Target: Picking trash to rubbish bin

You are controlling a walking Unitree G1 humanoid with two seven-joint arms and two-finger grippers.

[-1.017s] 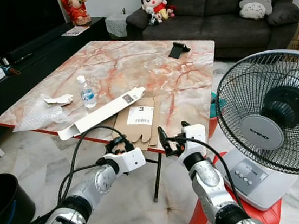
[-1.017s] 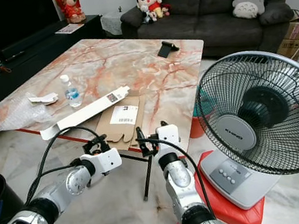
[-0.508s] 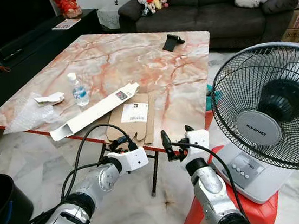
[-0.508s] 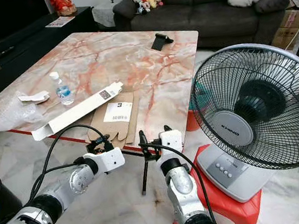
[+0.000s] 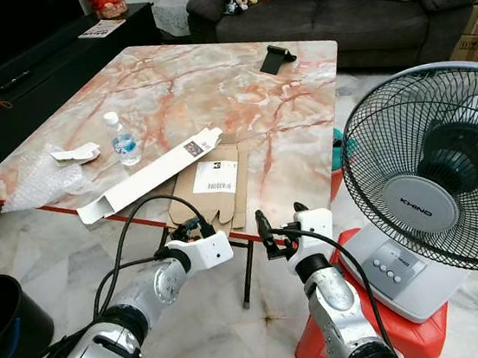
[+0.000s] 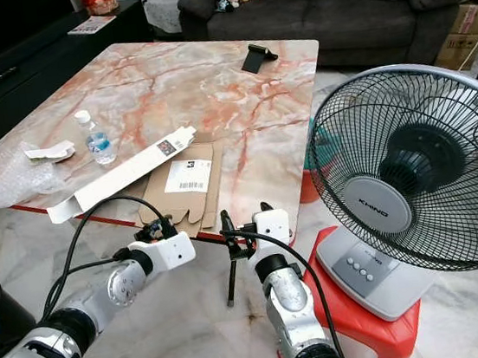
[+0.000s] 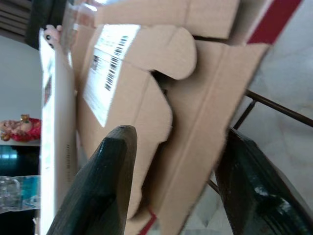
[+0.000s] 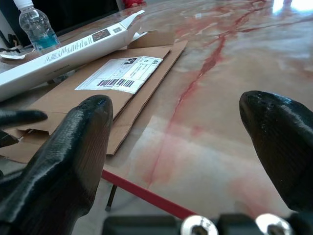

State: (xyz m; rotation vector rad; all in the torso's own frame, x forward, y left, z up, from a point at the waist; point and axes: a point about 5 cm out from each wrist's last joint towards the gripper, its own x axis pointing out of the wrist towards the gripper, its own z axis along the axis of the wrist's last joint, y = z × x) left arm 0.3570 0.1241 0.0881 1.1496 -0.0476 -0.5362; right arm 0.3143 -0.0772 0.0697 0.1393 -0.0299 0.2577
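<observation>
One marble-topped table (image 5: 238, 100) is standing in front of one dark sofa (image 5: 332, 10), and one big electric fan (image 5: 444, 180) is sitting just beside the table's near corner on a red stool (image 5: 329, 347). One black rubbish bin (image 5: 7, 317) is standing on the floor, well apart from the table's other near corner.

On the table's near edge one flattened brown cardboard box (image 5: 209, 187), bearing a white barcode label, is lying flat and hanging over the rim. One long white carton (image 5: 147, 177) is resting across it, touching it. Beside that are lying one sheet of bubble wrap (image 5: 34, 180), one small water bottle (image 5: 118, 140), and one scrap of crumpled paper (image 5: 79, 152).

The left gripper (image 7: 171, 181) is spread wide around the cardboard's overhanging flap, not touching it. The right gripper (image 8: 186, 142) is hovering at the table's edge, fingers apart, grasping nothing.
</observation>
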